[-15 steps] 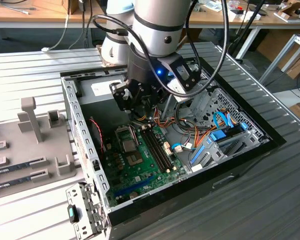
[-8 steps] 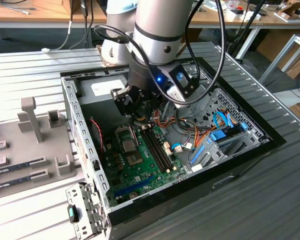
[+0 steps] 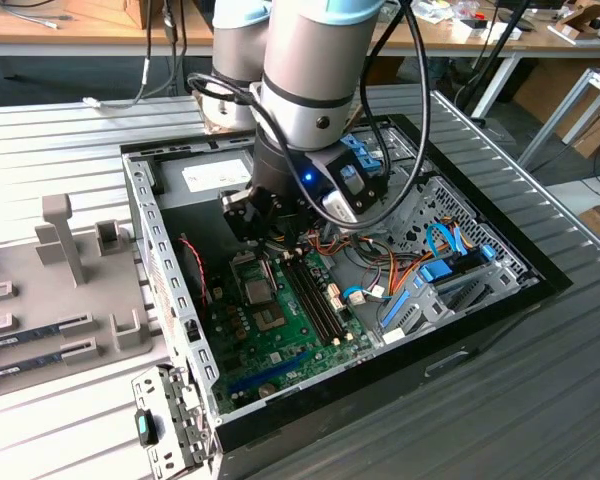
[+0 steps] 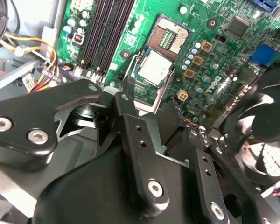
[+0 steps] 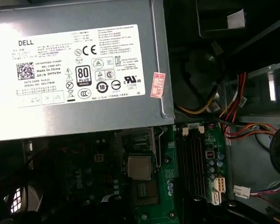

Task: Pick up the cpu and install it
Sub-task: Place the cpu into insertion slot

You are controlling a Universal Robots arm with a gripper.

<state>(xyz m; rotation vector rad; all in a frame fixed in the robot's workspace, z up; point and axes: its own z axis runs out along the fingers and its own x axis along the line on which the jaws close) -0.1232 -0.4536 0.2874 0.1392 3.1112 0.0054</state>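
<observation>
- In the second wrist view the gripper held its jaws apart, empty.
- Just beyond them the cpu lay flat in a metal frame on the green motherboard.
- The first wrist view added the grey power supply beside that board.
- The exterior view showed the open case holding all three.

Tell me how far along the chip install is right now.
Not done yet: the chip lies flat beside the empty socket on the green board. In hand: nothing; the claw is open and empty, hovering over the board. Left: picking up the chip and putting it in the socket.
</observation>
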